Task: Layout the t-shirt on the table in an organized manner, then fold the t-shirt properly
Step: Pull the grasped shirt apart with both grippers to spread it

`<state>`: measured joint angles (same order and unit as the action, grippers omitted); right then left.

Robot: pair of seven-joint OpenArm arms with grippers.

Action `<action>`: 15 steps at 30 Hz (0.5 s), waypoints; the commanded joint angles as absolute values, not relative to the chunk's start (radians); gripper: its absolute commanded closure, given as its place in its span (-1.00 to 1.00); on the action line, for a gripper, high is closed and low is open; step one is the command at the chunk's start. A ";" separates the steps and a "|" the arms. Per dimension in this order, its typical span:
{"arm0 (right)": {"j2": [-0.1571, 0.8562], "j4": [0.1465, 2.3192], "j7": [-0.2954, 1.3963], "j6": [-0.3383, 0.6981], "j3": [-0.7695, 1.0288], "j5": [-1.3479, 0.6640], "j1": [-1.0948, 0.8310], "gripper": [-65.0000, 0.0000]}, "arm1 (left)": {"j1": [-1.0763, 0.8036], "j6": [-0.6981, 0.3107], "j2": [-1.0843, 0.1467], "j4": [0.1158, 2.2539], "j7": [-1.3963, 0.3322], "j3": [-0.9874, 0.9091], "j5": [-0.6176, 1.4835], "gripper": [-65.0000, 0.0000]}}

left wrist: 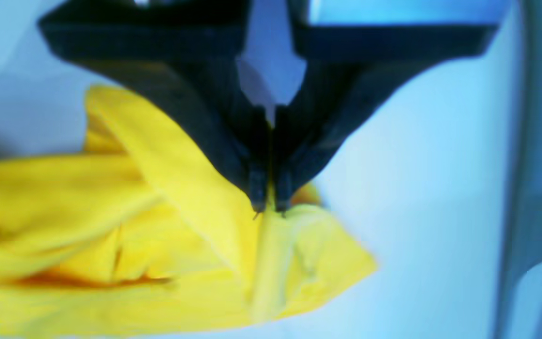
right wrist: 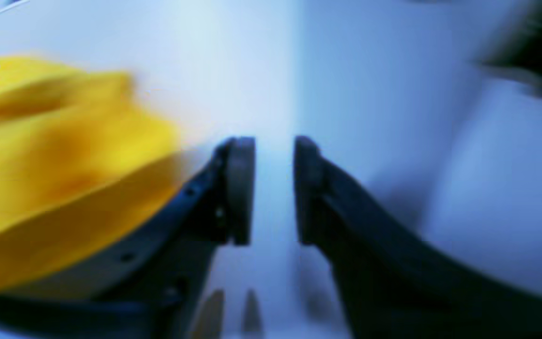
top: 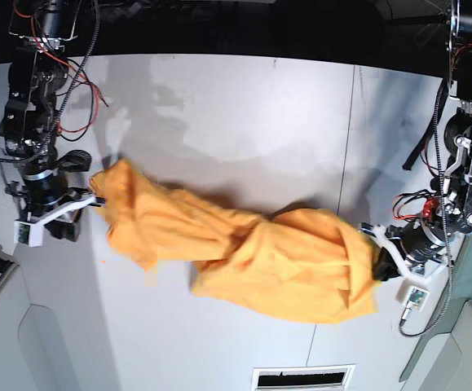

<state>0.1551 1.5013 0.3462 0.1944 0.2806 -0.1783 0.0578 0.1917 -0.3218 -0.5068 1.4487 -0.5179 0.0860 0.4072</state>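
Left gripper (left wrist: 270, 207) jaws clamped on a fold of the t-shirt (top: 244, 244); right gripper (right wrist: 273, 188) jaws apart, nothing between them. Shirt lies bunched between both arms on the white table (top: 236, 122). Both wrist views blurred. Dark background beyond the table.

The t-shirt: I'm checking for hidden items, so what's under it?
Only the white table shows around the bunched t-shirt. Anything beneath it is covered by the fabric.
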 commanded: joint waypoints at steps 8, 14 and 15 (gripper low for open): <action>0.249 1.499 0.463 0.065 0.419 -0.196 0.071 0.18 | 0.197 -0.326 -0.562 1.465 -0.698 0.079 0.506 1.00; 0.210 1.473 0.512 0.239 0.413 -0.376 0.057 0.18 | 0.124 -0.326 -0.560 1.465 -0.675 0.079 0.535 0.47; 0.191 1.472 0.513 0.269 0.405 -0.387 0.057 0.18 | 0.114 -0.325 -0.560 1.465 -0.671 0.079 0.535 0.33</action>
<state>0.1825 1.4570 0.5323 0.2642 0.4034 -0.3710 0.0441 0.0933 -0.3252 -0.5426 1.4487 -0.6941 0.0860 0.5274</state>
